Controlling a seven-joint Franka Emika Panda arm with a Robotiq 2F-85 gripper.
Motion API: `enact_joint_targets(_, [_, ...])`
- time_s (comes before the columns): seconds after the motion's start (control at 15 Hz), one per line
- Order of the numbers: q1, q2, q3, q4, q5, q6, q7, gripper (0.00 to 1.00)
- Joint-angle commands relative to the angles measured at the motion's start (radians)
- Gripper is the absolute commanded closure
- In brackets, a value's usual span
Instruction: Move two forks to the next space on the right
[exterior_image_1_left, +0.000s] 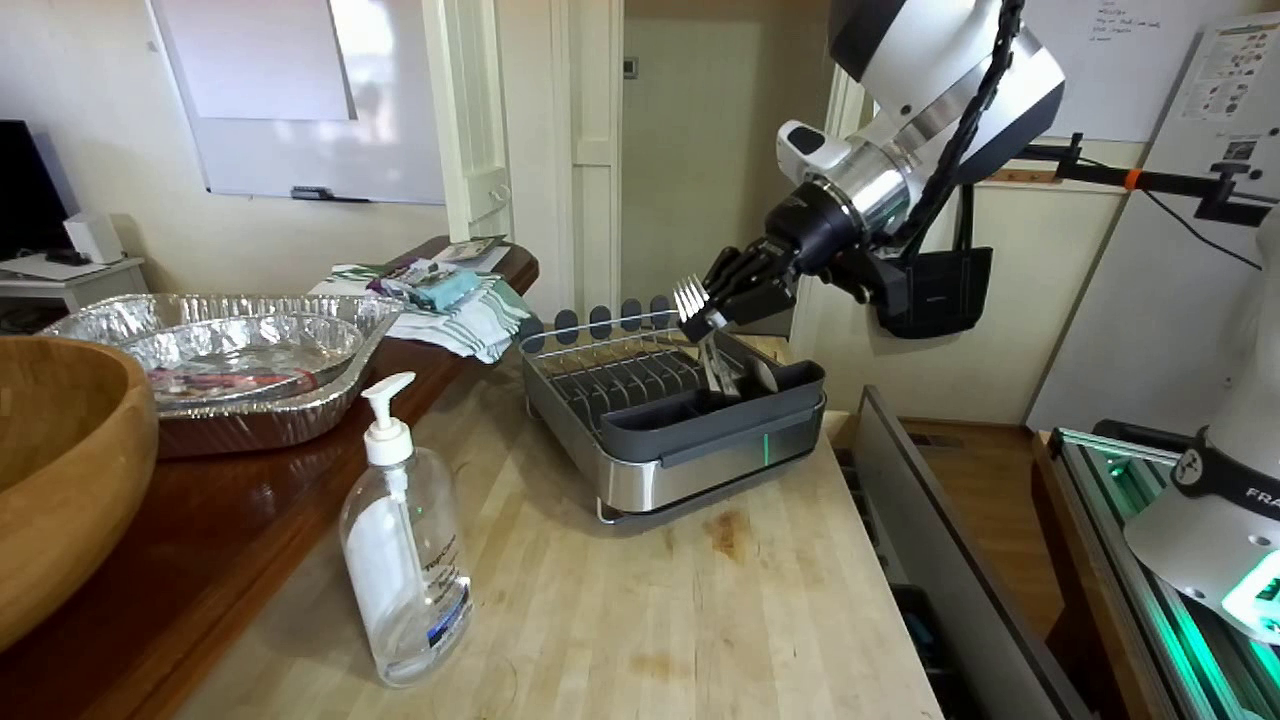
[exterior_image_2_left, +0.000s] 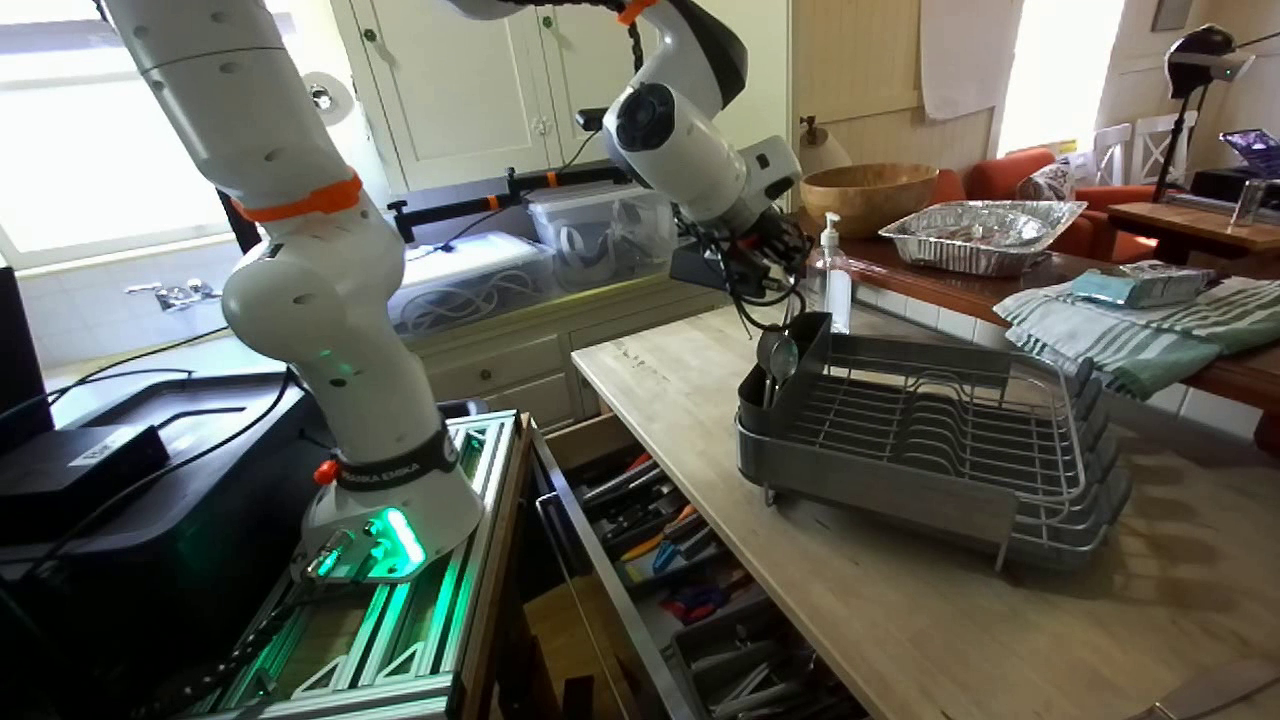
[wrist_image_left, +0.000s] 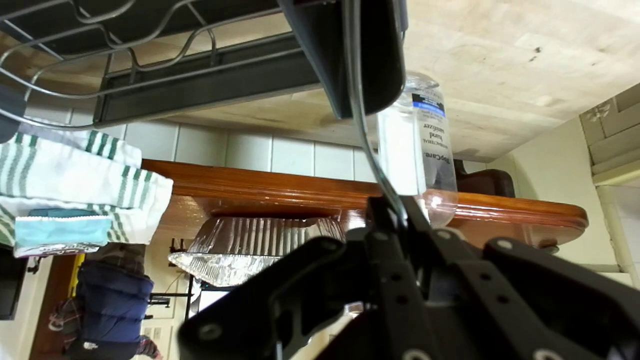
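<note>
The fork (exterior_image_1_left: 690, 297) stands slightly tilted over the dark utensil caddy (exterior_image_1_left: 690, 428), its tines toward 11 o'clock in an exterior view and its handle running toward 5 o'clock, down to the caddy's mouth. The end effector (exterior_image_1_left: 706, 323) is clenched on it just below the tines. The view into the shade is poor, so neither the handle's lower end nor the second fork can be placed in a compartment.

The step in hand looks like lowering this fork into the caddy. Done well, it calls for a plumb descent, loosening only once the handle rests. A pinch this high may let the handle swing. A spoon (exterior_image_1_left: 763, 376) at the handle's 3 o'clock could snag it.

The caddy sits at an end of the dish rack (exterior_image_1_left: 632, 487) on the desk (exterior_image_1_left: 600, 610), a pump bottle (exterior_image_1_left: 410, 570) well apart at 8 o'clock.
</note>
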Motion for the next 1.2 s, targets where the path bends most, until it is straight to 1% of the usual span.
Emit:
enact_joint_targets(0.0, [-0.011,0.024,-0.015,0.004,0.004,-0.034,-0.043,0.98])
enact_joint_targets(1.13, [-0.008,0.104,-0.045,0.013,-0.058,-0.05,-0.004,0.98])
